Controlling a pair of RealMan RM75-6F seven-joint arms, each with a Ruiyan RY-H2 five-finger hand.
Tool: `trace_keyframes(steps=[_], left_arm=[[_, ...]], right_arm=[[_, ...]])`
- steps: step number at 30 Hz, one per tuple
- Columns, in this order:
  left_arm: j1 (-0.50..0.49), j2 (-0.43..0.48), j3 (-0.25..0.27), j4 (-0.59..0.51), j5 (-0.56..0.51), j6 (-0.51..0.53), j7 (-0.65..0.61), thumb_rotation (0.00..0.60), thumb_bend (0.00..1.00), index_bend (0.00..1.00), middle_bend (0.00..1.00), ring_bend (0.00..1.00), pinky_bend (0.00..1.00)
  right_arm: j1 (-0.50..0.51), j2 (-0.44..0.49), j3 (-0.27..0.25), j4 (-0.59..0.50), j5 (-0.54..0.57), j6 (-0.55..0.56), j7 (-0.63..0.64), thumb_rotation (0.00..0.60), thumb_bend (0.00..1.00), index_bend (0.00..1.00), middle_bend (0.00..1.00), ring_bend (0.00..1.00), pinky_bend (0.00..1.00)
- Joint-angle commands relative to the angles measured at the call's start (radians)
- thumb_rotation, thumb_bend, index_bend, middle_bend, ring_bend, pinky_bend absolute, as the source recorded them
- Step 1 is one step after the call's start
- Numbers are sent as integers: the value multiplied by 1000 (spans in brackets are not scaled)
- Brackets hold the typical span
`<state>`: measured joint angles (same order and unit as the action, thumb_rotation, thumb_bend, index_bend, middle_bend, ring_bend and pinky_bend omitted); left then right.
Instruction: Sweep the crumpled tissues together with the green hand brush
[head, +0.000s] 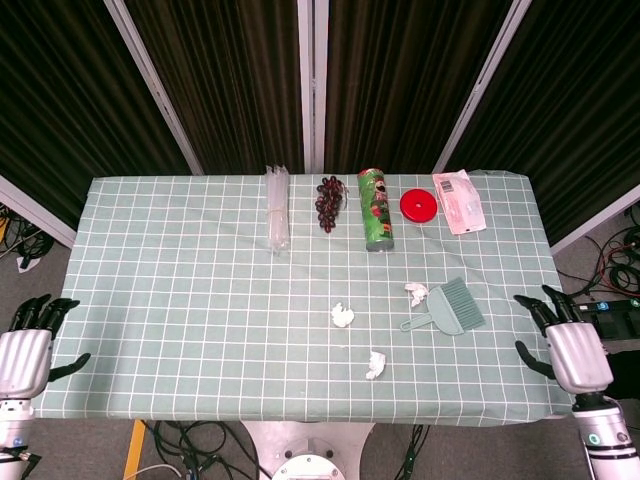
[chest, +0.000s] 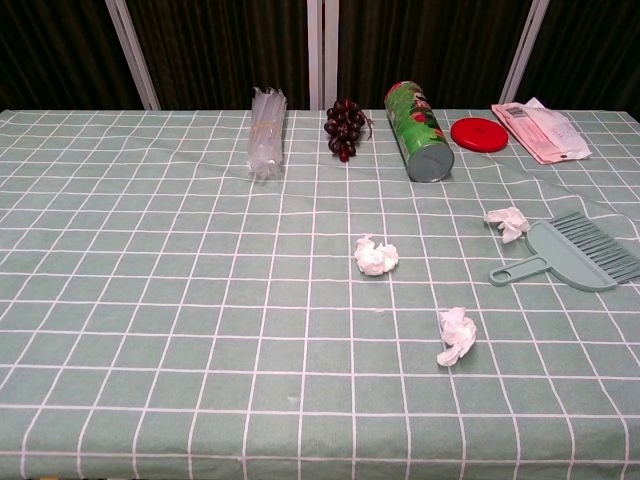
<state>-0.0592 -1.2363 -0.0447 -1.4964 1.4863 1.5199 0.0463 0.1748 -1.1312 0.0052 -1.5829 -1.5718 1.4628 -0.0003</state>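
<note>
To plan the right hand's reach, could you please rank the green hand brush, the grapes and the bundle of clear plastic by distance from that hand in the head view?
From the right hand:
1. Green hand brush, just to its left, near the table's right edge.
2. Grapes, back centre.
3. Bundle of clear plastic, back, left of the grapes.

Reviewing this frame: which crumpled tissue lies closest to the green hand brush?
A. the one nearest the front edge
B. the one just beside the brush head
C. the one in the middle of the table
B: one crumpled tissue sits right next to the head of the green hand brush, while the other two lie farther off.
</note>
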Motion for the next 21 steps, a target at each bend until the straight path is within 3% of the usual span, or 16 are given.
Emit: trace_keyframes(steps=[1, 6, 11, 21], left_arm=[[-1, 0, -1, 0, 3, 3, 0, 600, 112, 205, 196, 105, 121], [-3, 3, -3, 0, 7, 5, -3, 600, 113, 205, 195, 106, 120], [-3, 5, -3, 4, 9, 6, -10, 600, 112, 205, 196, 106, 120], [-5, -2, -3, 10, -2, -8, -17, 600, 112, 205, 196, 106, 121]], right_arm=[[75, -16, 3, -10, -36, -107, -25, 600, 219, 259, 327, 77, 141], [219, -105, 23, 52, -47, -318, -56, 600, 163, 285, 341, 90, 141], [321, -228, 29, 162, -60, -449, -133, 600, 122, 318, 349, 90, 141], [386, -430, 0, 414, -92, -496, -221, 600, 120, 380, 372, 91, 141]])
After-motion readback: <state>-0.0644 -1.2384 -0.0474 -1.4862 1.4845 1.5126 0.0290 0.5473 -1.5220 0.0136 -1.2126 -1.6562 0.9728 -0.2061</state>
